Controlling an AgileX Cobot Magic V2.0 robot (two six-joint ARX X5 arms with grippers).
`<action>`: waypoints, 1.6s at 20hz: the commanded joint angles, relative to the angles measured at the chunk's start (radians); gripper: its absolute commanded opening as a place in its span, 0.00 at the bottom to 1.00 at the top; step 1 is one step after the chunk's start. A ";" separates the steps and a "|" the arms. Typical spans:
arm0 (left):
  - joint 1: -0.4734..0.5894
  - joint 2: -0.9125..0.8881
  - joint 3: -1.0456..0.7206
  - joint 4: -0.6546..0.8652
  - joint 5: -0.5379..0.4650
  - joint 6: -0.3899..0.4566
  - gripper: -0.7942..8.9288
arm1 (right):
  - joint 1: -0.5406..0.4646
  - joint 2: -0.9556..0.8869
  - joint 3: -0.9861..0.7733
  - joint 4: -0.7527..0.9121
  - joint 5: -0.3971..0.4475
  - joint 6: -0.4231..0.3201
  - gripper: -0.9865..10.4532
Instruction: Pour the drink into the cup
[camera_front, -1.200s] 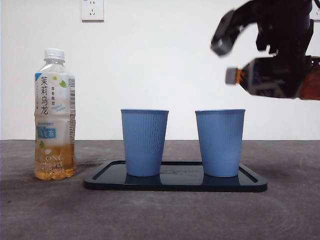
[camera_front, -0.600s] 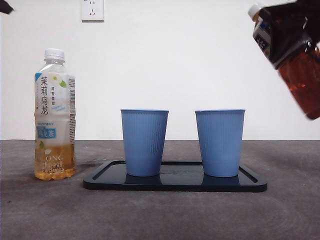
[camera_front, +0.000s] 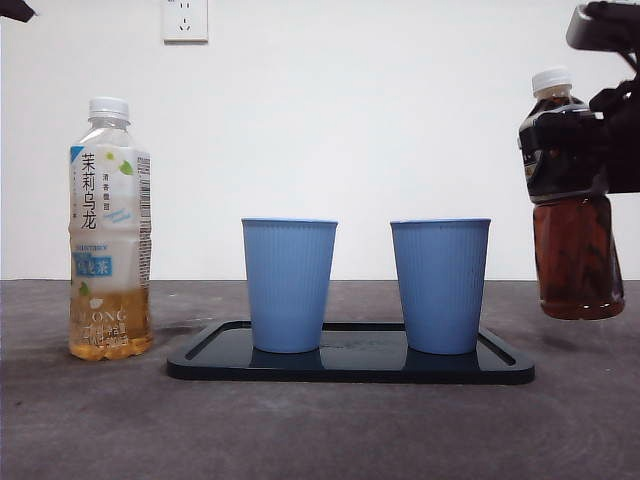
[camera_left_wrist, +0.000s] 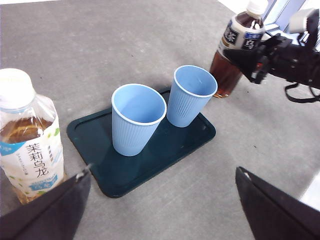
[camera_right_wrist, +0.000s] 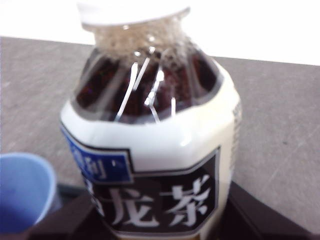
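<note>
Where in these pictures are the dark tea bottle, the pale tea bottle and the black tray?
dark tea bottle (camera_front: 575, 255), front view, on its brown lower body.
pale tea bottle (camera_front: 108, 215), front view, on its white label.
black tray (camera_left_wrist: 107, 175), left wrist view, on a bare stretch of its floor near the cups.
</note>
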 joint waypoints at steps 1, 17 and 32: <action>-0.005 0.004 0.011 0.007 0.001 0.012 0.56 | 0.003 0.059 0.022 0.129 -0.010 0.017 0.25; -0.005 0.004 0.011 0.003 0.001 0.021 0.56 | 0.003 0.188 0.021 0.196 -0.024 0.090 0.25; -0.005 0.007 0.010 0.000 0.001 0.021 0.56 | -0.002 -0.217 0.044 -0.309 0.056 0.064 0.48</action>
